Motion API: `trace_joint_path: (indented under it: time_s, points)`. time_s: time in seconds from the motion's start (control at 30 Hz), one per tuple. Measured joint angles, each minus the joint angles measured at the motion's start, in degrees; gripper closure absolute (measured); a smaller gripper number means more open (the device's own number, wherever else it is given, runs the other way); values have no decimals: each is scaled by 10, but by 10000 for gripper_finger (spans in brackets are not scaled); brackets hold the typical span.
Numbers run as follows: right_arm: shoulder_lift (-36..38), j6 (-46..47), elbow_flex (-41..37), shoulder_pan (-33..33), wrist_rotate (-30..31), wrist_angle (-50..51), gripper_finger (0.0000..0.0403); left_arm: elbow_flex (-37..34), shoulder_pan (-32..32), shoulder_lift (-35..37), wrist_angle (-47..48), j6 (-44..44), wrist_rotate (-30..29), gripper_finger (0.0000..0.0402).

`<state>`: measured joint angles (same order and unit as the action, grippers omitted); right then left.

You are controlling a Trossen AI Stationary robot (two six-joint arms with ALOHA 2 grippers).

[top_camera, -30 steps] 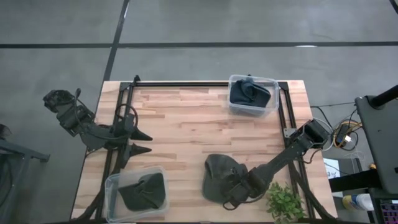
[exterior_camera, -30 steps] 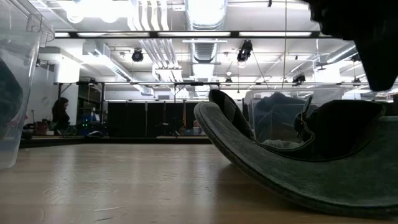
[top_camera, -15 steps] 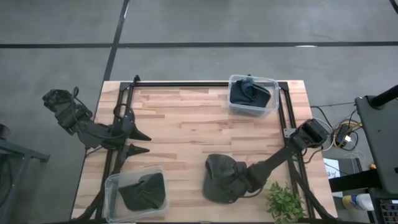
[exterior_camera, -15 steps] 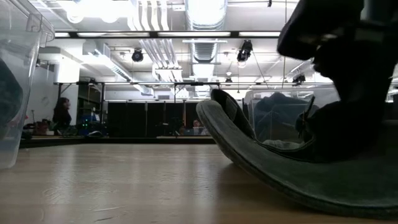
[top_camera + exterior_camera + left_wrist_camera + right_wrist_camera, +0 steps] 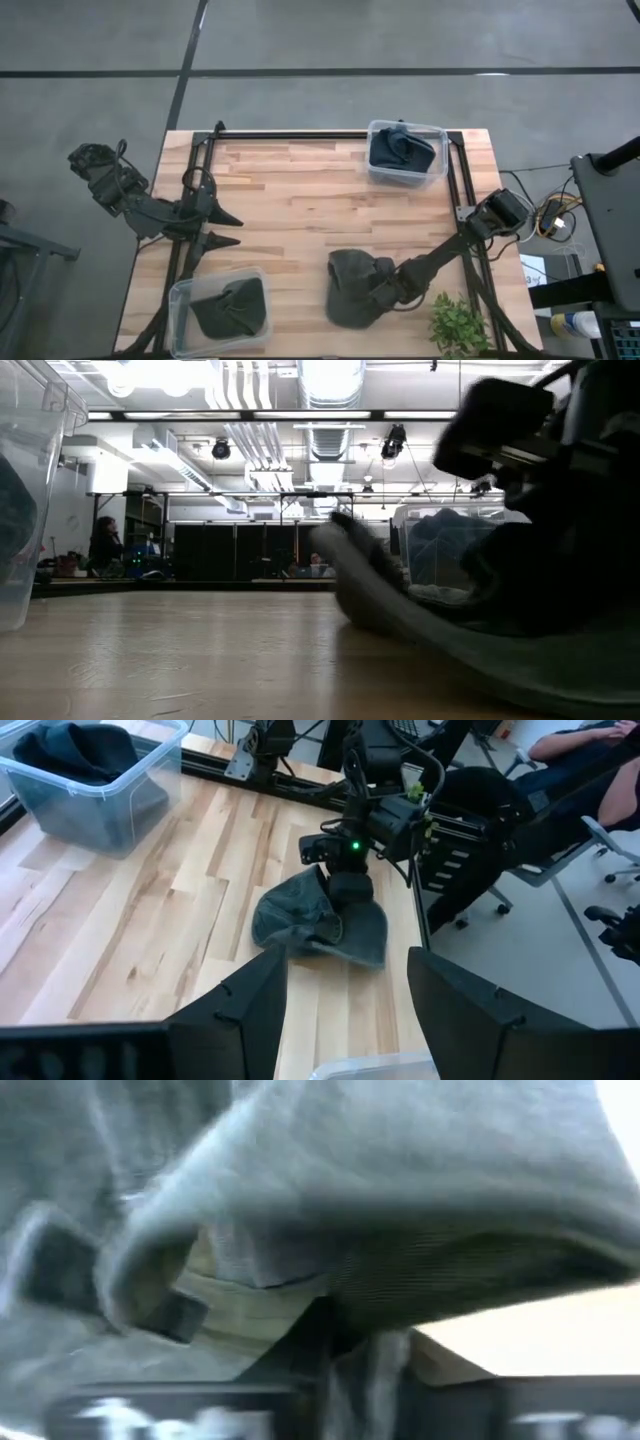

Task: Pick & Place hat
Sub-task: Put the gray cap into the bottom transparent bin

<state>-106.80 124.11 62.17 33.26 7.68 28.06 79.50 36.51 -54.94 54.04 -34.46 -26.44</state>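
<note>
A dark green hat (image 5: pixel 352 288) lies on the wooden table near its front edge, right of the middle. In the left wrist view the hat (image 5: pixel 318 923) is a crumpled heap. My right gripper (image 5: pixel 385 290) comes in low from the table's right and is shut on the hat's right side. In the low view the arm (image 5: pixel 530 510) stands over the sagging brim (image 5: pixel 400 615). My left gripper (image 5: pixel 240 229) waits open above the table's left part, touching nothing. My right gripper holds the hat's right-hand edge (image 5: pixel 300 1295), where grey-green cloth bulges over a dark finger (image 5: pixel 318 1342). It comes slanting down from the table's right. The hat rests on the table. The gripper hides how many layers it has.
A clear bin (image 5: pixel 432 170) with a dark blue hat stands at the far right. Another clear bin (image 5: pixel 180 300) with a dark hat stands at the near left. A small green plant (image 5: pixel 458 325) is at the near right corner. A black frame (image 5: pixel 330 134) borders the table.
My right gripper has gone down and toward the table's left, into the hat's right side, and taken hold there. The hat's raised brim has sagged and is shifting; its body stays on the table.
</note>
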Motion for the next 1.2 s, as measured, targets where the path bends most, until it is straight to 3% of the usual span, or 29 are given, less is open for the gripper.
trace_joint_path:
  time_s: [0.07, 0.13, 0.4, 0.7, 0.97, 1.07, 1.2]
  points:
    - [0, -12, 4, -1, 6, -9, 379, 0, 0, 0, 0, 0, 0, 202]
    - [5, -17, 10, -1, 24, -5, 385, 0, 0, 0, 0, 0, 0, 202]
    - [35, -72, 43, -1, 122, 11, 390, 0, 0, 0, 0, -1, 4, 202]
    - [86, -131, 109, -1, 202, 114, 391, 0, 0, 0, 0, -24, 52, 202]
    - [114, -233, 193, 0, 357, 132, 391, 0, 0, -3, 0, -67, 63, 202]
    - [114, -277, 231, -1, 387, 132, 391, 0, 0, -9, 0, -90, 68, 202]
    - [101, -328, 283, -1, 392, 129, 391, -1, 0, -14, 19, -122, 140, 202]
